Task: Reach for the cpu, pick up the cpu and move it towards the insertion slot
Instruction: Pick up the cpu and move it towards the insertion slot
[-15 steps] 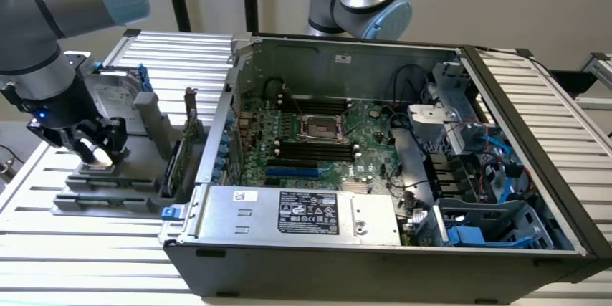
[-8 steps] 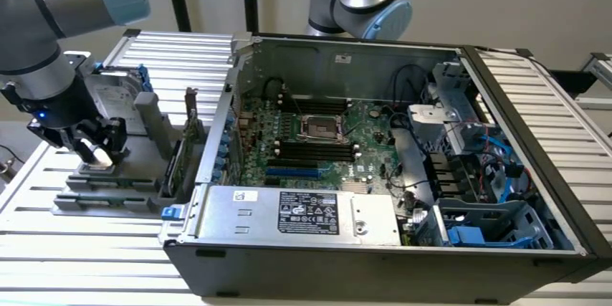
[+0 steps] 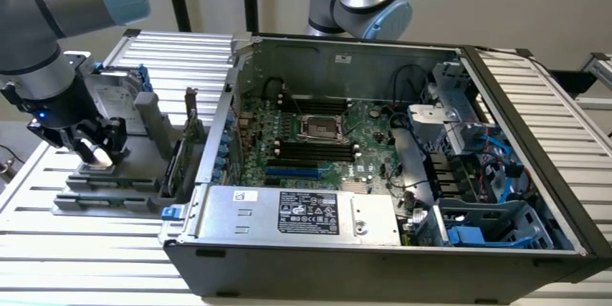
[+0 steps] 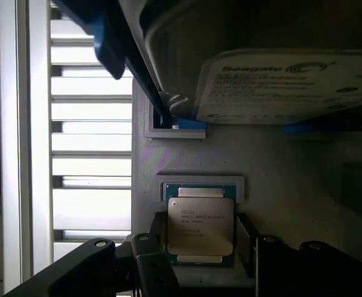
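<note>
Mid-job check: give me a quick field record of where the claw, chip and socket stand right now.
claw: low over the grey holder, at the exterior view's left, outside the computer case
chip: seated in the holder's recess, metal face showing, claw right at it
socket: on the board inside the open case, dark centre showing
hard drive: on the same holder, beside the chip
progress: chip not yet at the socket

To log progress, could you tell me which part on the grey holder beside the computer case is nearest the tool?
The small square silver-topped cpu, right at the tool; the larger silver hard drive stands upright farther off.
</note>
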`<state>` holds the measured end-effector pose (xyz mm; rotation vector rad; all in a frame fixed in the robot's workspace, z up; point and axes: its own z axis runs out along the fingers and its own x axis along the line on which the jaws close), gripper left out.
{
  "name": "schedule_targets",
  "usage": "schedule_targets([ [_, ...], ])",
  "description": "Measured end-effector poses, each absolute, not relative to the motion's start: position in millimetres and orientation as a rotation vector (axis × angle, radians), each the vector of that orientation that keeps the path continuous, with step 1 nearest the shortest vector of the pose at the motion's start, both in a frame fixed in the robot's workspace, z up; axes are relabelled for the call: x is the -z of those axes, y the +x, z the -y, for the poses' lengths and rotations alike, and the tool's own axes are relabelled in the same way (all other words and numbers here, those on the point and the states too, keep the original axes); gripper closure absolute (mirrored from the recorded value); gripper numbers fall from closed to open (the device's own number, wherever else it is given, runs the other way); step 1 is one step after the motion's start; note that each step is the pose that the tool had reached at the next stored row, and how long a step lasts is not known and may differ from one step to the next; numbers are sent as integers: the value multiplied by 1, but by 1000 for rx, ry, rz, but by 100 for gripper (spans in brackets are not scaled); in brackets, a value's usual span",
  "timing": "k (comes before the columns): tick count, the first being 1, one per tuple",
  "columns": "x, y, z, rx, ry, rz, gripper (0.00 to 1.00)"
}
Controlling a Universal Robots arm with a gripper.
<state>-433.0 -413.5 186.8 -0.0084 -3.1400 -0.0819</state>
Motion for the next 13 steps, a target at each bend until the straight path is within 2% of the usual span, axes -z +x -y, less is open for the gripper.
schedule_targets([
  [7,-196,-433,414,81,-9,3130,46],
  [13,-216,-432,414,81,-9,3123,46],
])
